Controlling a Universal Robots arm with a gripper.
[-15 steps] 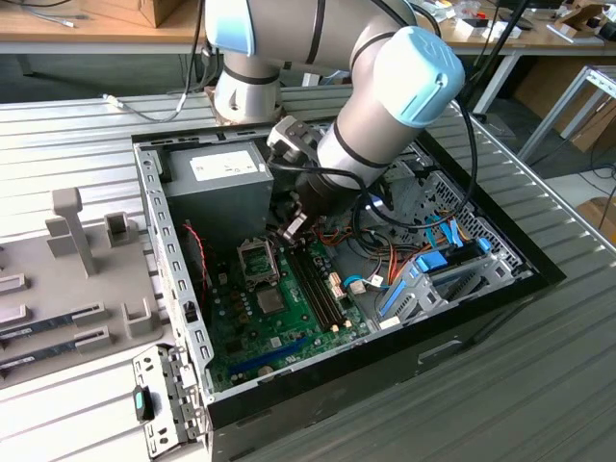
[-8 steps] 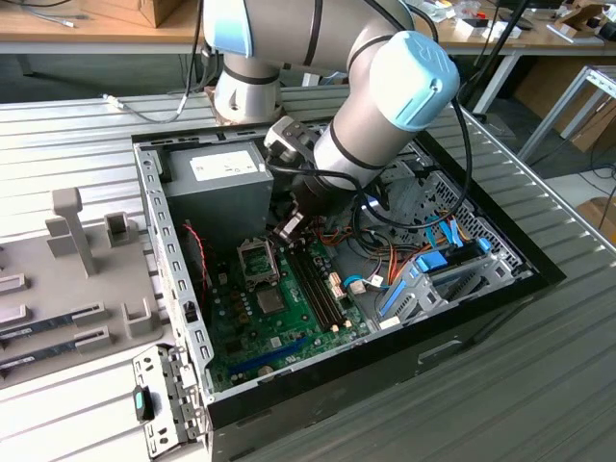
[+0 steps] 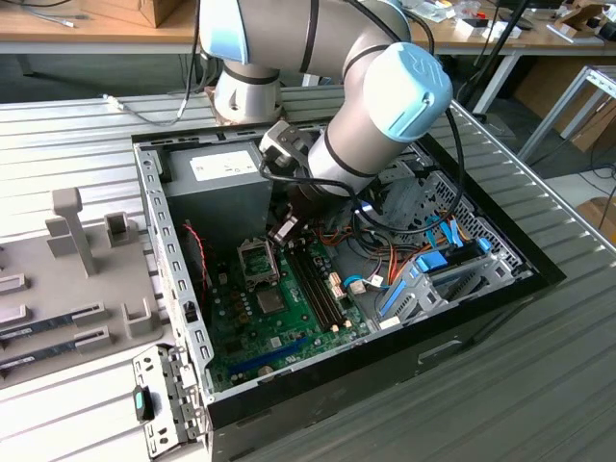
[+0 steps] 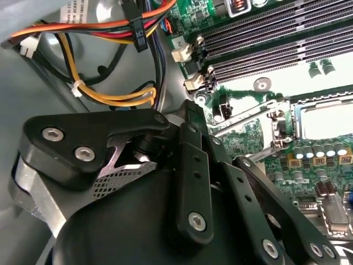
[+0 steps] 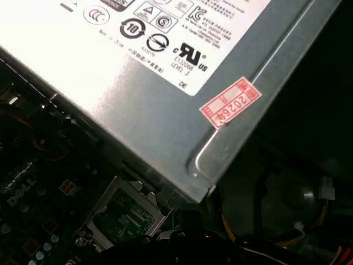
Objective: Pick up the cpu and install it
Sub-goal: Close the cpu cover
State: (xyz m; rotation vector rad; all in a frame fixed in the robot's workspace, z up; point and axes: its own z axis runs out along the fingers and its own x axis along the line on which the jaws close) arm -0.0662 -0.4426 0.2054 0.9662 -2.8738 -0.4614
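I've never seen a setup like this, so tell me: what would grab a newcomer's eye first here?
First the big silver and light-blue robot arm, bent down into an open black computer case at the middle of the exterior view. Inside lies the green motherboard, its open CPU socket just below the gripper. Behind the socket sits the grey power-supply box with its white label, beside a tangle of coloured cables.

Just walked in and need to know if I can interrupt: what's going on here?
The arm is reaching into an open PC case. Its gripper hangs low over the motherboard, beside the power supply and close to the socket, whose frame stands open. The gripper doesn't hold the cpu.
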